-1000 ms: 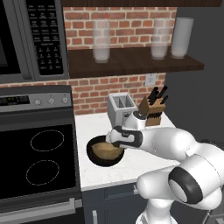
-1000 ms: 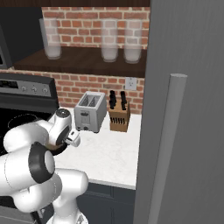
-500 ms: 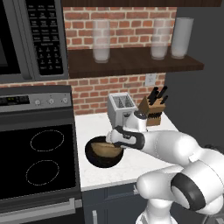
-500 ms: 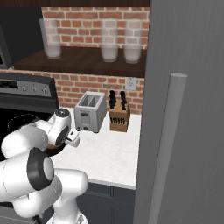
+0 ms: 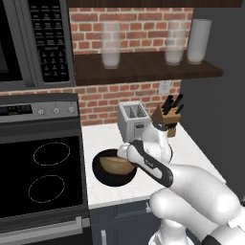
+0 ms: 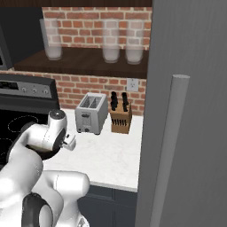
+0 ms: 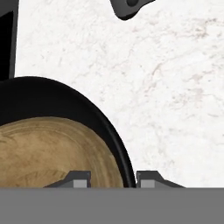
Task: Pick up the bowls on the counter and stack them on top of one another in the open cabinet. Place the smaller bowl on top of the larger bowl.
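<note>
Wide glossy black bowl (image 5: 111, 178) sits on the white speckled stone counter (image 5: 191, 149) near its front left corner, next to the black glass stovetop (image 5: 40, 177). Small tan wooden bowl (image 5: 116, 164) lies nested inside it. Two-finger gripper (image 7: 113, 179) is down at the bowls' right rim, jaws narrowed: one fingertip (image 7: 78, 179) inside over the wooden bowl, the other outside, black rim between them. Firm grip: cannot tell. Dark brown wooden shelf (image 5: 143, 69) above holds glasses.
</note>
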